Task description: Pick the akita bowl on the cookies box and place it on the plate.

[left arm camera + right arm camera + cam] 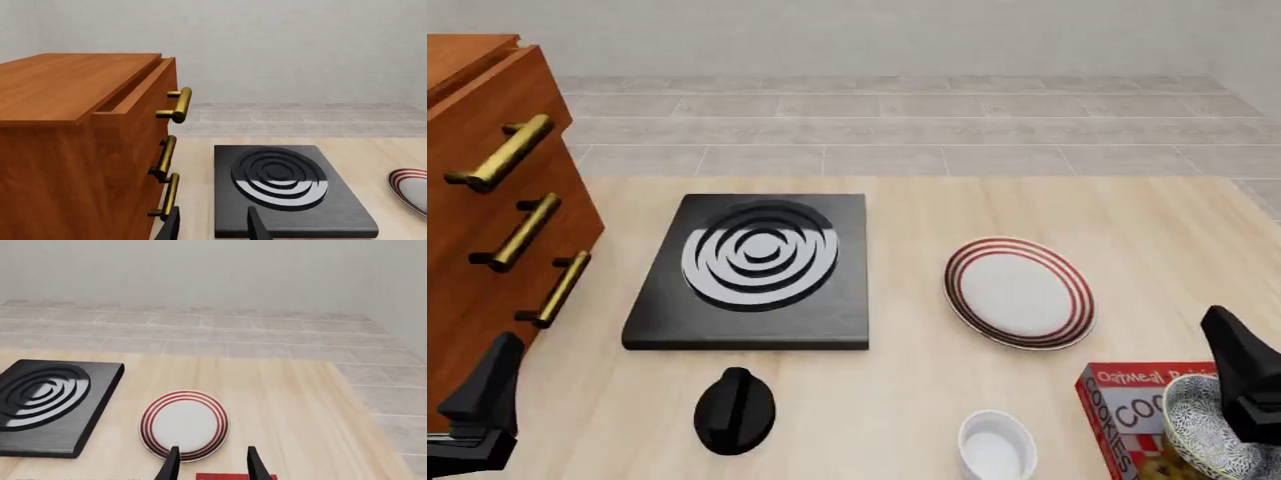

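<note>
Two bowls [1208, 428], one plate [1018, 292]

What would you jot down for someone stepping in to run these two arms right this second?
Left gripper: open, empty, near the wooden drawers, away from the job.
Right gripper: open, empty, close to the akita bowl.
The bowl sits on the cookies box at the table's near right corner.
The plate lies bare, just beyond the box.
Done: nothing picked yet.
Right: grasp the bowl, lift it, set it on the plate.
</note>
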